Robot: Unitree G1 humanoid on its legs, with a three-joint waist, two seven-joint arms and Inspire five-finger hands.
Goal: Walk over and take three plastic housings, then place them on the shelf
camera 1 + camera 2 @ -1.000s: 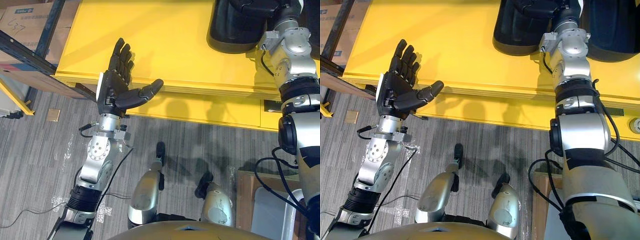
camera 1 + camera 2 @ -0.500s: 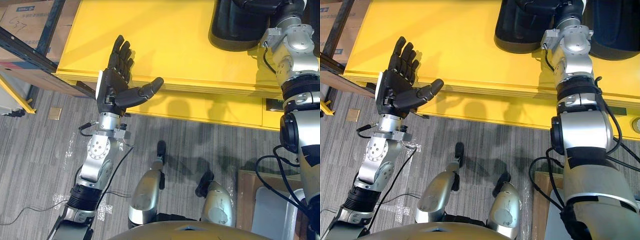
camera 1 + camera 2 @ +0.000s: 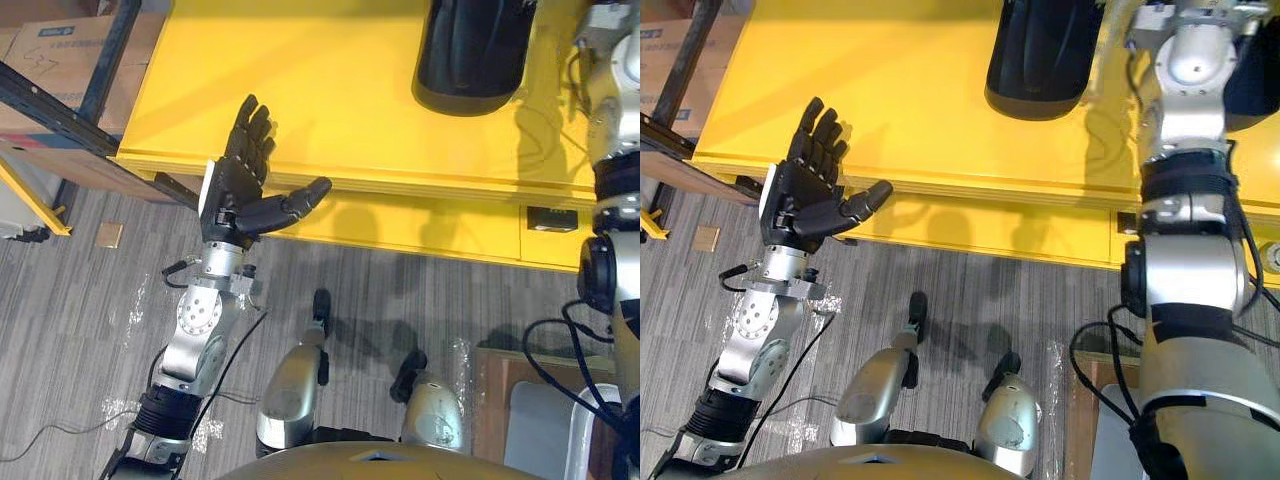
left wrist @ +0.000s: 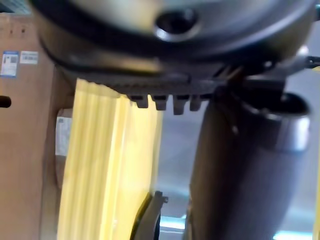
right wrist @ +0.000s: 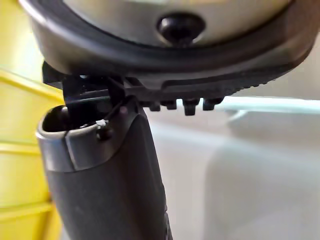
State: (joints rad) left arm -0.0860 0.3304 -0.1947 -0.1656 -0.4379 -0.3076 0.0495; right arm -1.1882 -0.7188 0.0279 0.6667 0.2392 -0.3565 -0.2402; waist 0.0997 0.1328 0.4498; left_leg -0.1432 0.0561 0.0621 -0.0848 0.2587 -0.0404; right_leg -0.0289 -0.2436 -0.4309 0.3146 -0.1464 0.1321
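Observation:
A tall black plastic housing stands on the yellow shelf top, far side; a second dark housing shows at the right edge. My left hand hovers open, palm facing inward, at the shelf's front edge, well left of the housings and holding nothing. My right arm reaches up past the housings and its hand leaves the top of the eye views. In the right wrist view, the right hand's thumb sticks out straight with nothing held.
Cardboard boxes sit on a dark blue rack left of the shelf. A wooden board with a pale bin lies on the grey carpet at the lower right. A small black box is fixed to the shelf's front.
My right hand has lifted off the top of the black housing and gone up out of the eye views. The camera has shifted a little. The left hand has barely moved.

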